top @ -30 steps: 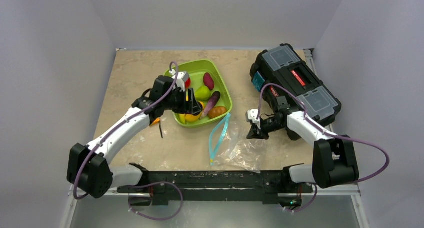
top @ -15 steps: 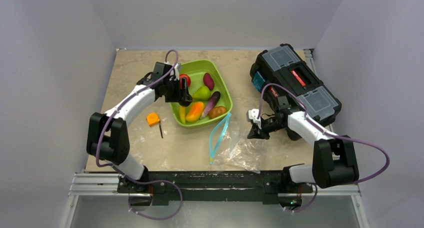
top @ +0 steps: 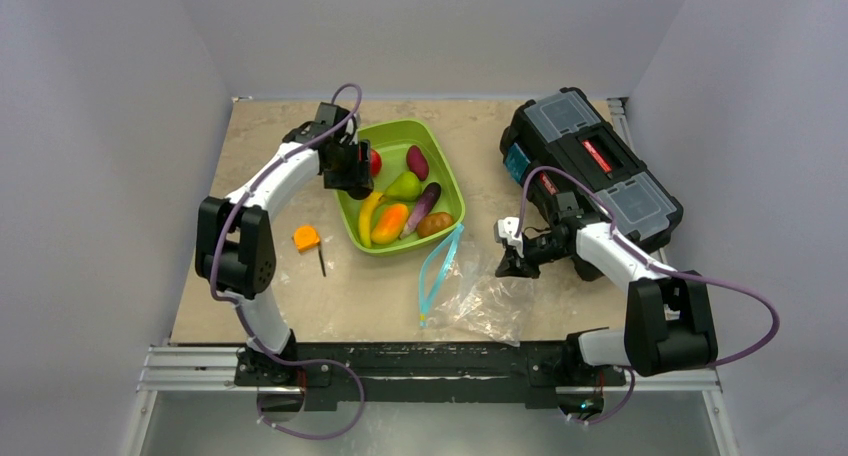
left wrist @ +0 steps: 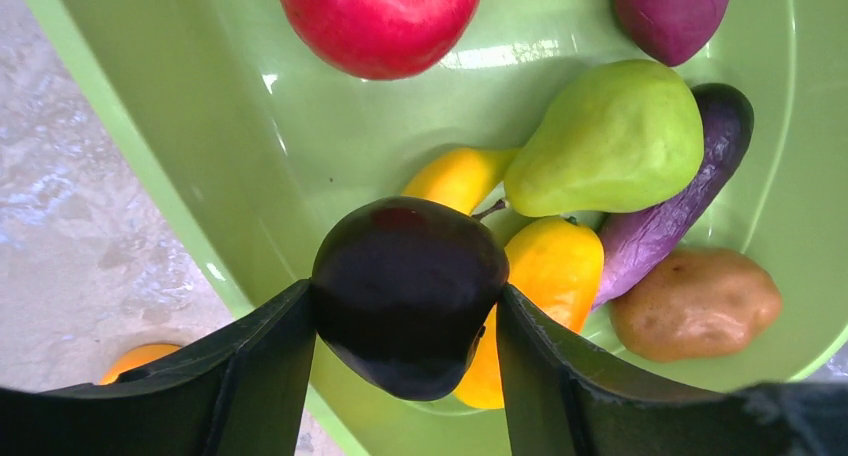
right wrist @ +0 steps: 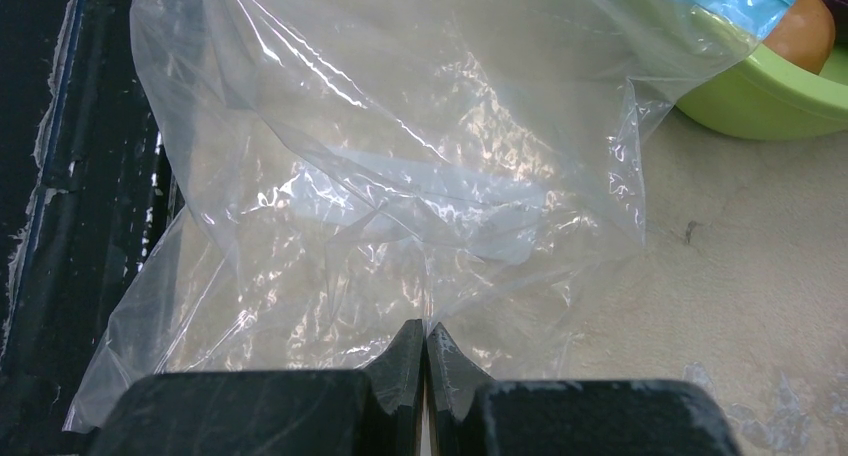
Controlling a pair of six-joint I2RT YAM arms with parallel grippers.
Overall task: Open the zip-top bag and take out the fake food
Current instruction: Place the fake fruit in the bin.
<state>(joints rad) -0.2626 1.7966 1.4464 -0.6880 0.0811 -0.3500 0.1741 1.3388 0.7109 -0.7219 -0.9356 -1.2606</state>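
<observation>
Clear crinkled plastic, the zip-top bag [top: 468, 288] lies flat on the worktop close to its near edge, a little right of the middle. The stone-pattern top shows through it. Its light teal zip strip [top: 438, 266] stands open in a narrow loop, and its far end reaches the near right rim of the green tray [top: 395, 125].

The fake food is all at the tray. Inside it I count a red apple [left wrist: 380, 16], a maroon piece [left wrist: 670, 11], a green pear [left wrist: 610, 136], a yellow banana [left wrist: 458, 176], an orange piece [left wrist: 552, 271], a purple eggplant [left wrist: 670, 216] and a brown piece [left wrist: 695, 306]. One more, a dark piece [left wrist: 408, 294], hangs above the tray's left side, clamped between the fingers of the left gripper [top: 352, 179] with the jaws about halfway apart, pressed to its sides.

The right gripper [right wrist: 426, 328] has its tips closed together on the bag's film, at the bag's right edge.

Left of the tray, on the bare worktop, sits a small orange block [top: 306, 239] with a black stick beside it. A black toolbox [top: 590, 181] fills the far right corner. It carries a red label on the lid and a teal sticker on one end, both too small for me to read.

The left arm rises from its base, bends at a high elbow near the left edge and arches right to the tray, wrist pointing down. The right arm folds low — elbow by the near right corner, forearm running left to the bag.
</observation>
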